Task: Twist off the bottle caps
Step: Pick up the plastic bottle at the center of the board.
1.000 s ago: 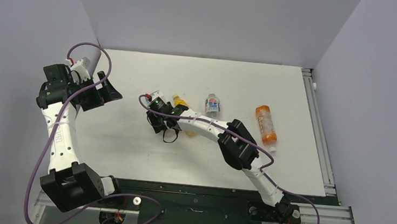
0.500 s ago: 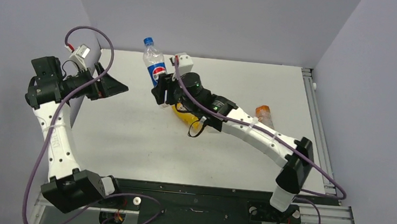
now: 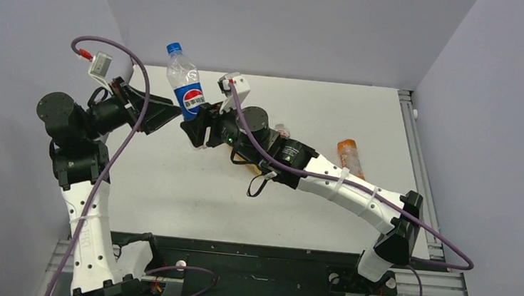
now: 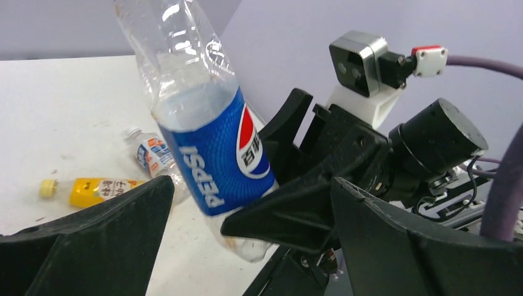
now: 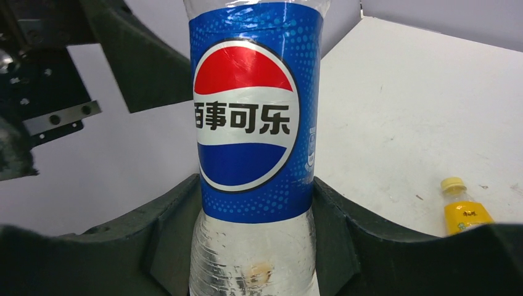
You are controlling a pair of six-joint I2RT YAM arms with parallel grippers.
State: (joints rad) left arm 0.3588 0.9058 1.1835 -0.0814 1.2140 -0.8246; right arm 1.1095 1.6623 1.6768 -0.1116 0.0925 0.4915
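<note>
One Pepsi bottle (image 3: 187,91) was held off the table (image 3: 389,130), tilted with its cap (image 3: 174,47) up toward the left gripper (image 3: 155,110), probably so that arm could take the body from the other. The right gripper (image 3: 202,125) pinched the bottle's lower part, its jaws half spread around it. The left gripper gaped fully just beside the bottle, apparently touching nothing. The yellow bottle (image 4: 98,190), water bottle (image 4: 154,157) and orange bottle (image 3: 348,155) lay on the table.

wrist views cut off the blue cap (image 3: 174,47)
</note>
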